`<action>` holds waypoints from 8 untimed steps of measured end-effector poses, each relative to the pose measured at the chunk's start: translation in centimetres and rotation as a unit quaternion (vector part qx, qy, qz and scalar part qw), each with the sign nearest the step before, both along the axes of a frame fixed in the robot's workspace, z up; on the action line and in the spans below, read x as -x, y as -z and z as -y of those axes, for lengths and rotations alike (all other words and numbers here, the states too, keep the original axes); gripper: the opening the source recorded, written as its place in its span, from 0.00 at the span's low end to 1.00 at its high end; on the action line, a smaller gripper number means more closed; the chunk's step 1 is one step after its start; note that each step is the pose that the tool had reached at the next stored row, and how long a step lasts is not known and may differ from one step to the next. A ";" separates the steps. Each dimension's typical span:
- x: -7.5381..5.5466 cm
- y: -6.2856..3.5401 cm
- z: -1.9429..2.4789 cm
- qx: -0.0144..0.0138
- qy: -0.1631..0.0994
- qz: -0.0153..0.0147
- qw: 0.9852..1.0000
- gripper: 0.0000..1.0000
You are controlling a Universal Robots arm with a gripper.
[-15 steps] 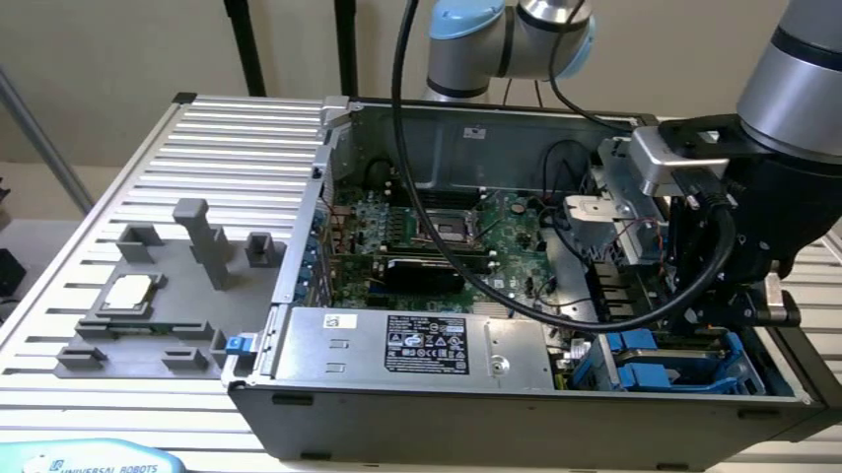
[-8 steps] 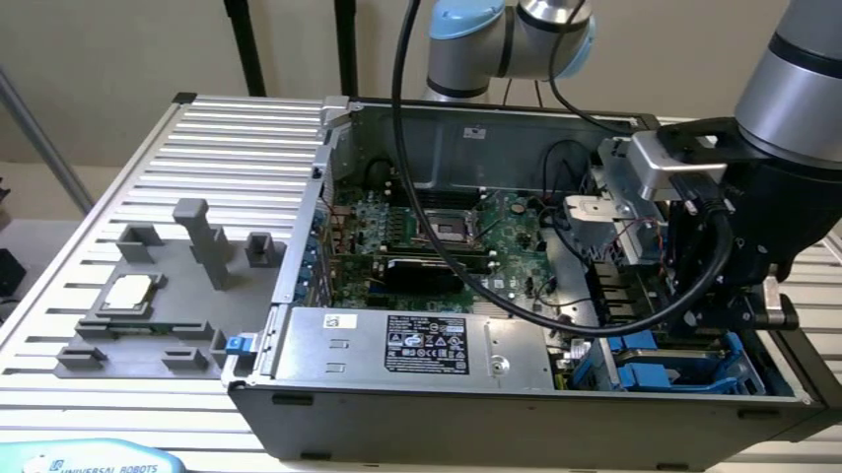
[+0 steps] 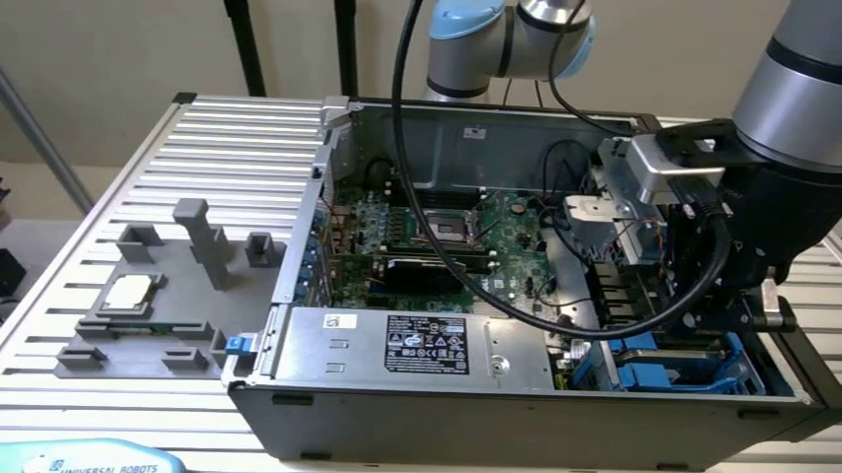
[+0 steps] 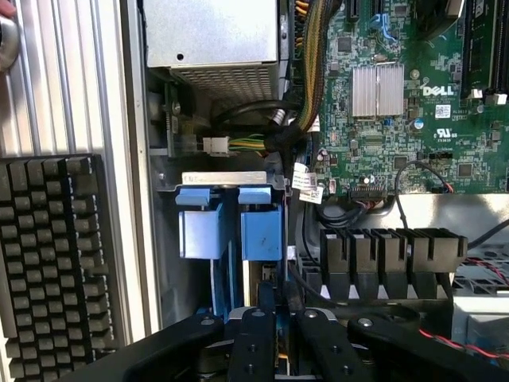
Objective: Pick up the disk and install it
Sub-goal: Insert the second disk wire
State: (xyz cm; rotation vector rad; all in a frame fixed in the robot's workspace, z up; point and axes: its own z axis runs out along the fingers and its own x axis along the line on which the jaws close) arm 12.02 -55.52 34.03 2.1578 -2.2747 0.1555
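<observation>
The hand is clamped on the disk, held edge-up over the blue drive cage inside the computer case. The disk appears rigid, fairly heavy and shock-sensitive; grip its blue frame edges.

Gripper black, fingers nearly together, pinching thin upright edge of disk between them. Disk's blue frame tabs stand side by side just ahead of fingers, inside blue drive cage. Green motherboard beyond, silver heatsink on it. Row of black connectors beside cage. Power supply with cable bundle alongside. Black keyboard lies outside case on ribbed metal table.
</observation>
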 end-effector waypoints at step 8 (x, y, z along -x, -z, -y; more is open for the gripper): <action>0.0 0.34 0.03 0.000 0.000 0.000 1.000 0.16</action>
